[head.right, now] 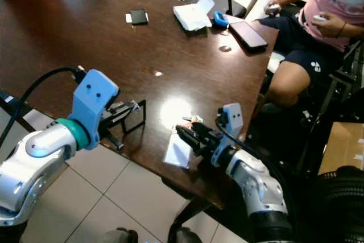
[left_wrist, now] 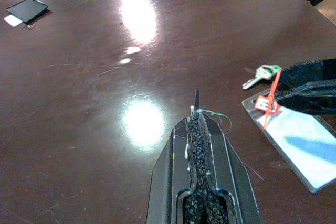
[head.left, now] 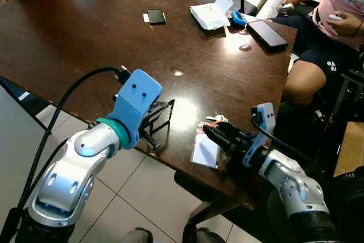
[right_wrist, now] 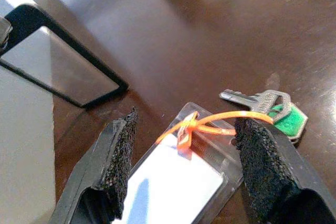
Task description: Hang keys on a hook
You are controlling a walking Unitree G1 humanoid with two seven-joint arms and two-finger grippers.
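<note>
While right end effector [right_wrist: 184, 169] gapes | left [left_wrist: 195, 129] clenched | keys [right_wrist: 265, 107]: 2 | tag [right_wrist: 176, 182]: 1

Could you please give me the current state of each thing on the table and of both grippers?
Keys: lying flat on the table, not yet held.
Orange tie: links keys to the badge holder.
Badge holder: flat at the table edge.
Right gripper: jaws open, straddling the tie.
Left gripper: jaws shut on the black stand.
Black stand: upright at the table edge.
Phone: face up, screen dark.
</note>
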